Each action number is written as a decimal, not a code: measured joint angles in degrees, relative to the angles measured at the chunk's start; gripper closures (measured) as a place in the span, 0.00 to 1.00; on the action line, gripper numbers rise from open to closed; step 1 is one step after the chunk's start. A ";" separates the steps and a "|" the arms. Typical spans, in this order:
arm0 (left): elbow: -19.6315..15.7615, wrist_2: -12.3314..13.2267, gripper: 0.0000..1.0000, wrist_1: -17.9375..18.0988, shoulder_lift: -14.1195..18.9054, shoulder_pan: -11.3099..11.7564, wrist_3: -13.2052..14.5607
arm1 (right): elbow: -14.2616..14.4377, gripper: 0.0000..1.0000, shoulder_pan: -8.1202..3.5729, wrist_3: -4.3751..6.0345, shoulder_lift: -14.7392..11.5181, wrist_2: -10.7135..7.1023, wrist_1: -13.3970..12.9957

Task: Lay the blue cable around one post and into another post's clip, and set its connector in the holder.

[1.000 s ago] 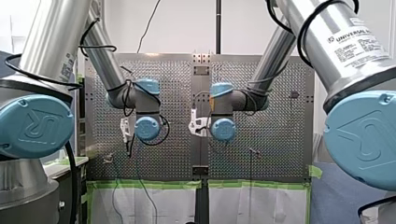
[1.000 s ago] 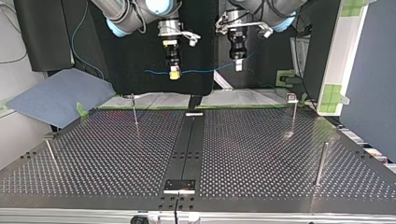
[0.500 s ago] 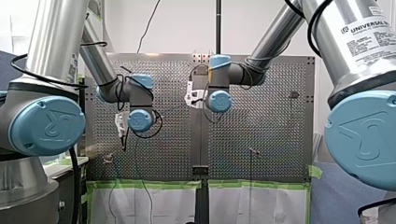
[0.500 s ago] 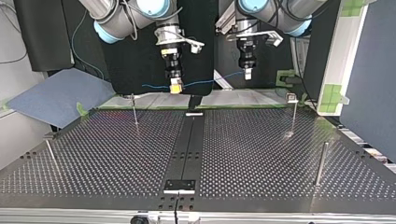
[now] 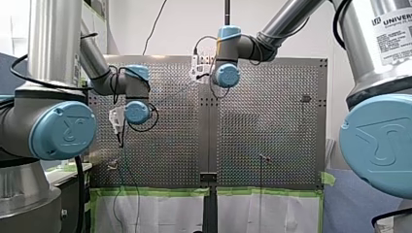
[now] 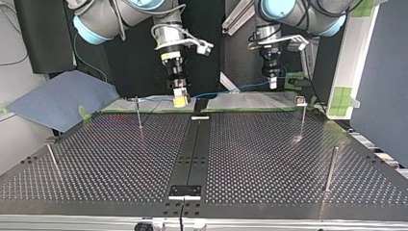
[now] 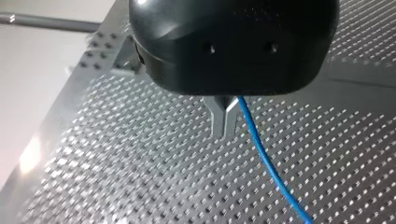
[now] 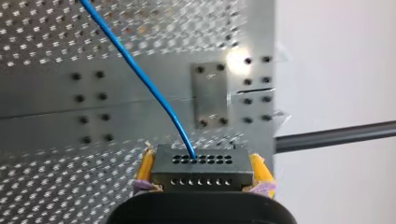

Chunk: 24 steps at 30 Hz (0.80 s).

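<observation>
In the top view, a plate point(image 6: 185, 191) sits at the table's point(image 6: 264, 159) near edge, with 4 posts point(image 6: 331, 168) standing beyond it. Above the far edge, my right gripper point(image 6: 179, 101) pinches the connector point(image 8: 201, 168) between yellow pads. The cable point(image 6: 231, 89) runs from it to my left gripper point(image 6: 273, 85), whose metal fingers point(image 7: 219, 119) are pressed together on it.

i see the perforated table point(image 5: 272, 126) from behind in front view, from opposite in top view, close up from both wrists.
</observation>
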 joint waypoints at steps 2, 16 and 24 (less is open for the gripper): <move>0.04 0.88 1.00 -1.02 1.14 1.14 -1.12 | -0.63 0.98 0.21 -0.53 -0.24 -0.14 1.14; 2.68 4.24 1.00 -3.90 8.36 8.36 -8.33 | -2.80 0.98 2.12 -1.07 0.03 -1.07 3.00; 4.66 4.05 1.00 -5.80 10.29 12.30 -12.23 | -5.21 0.98 3.17 -1.21 1.55 -1.62 4.53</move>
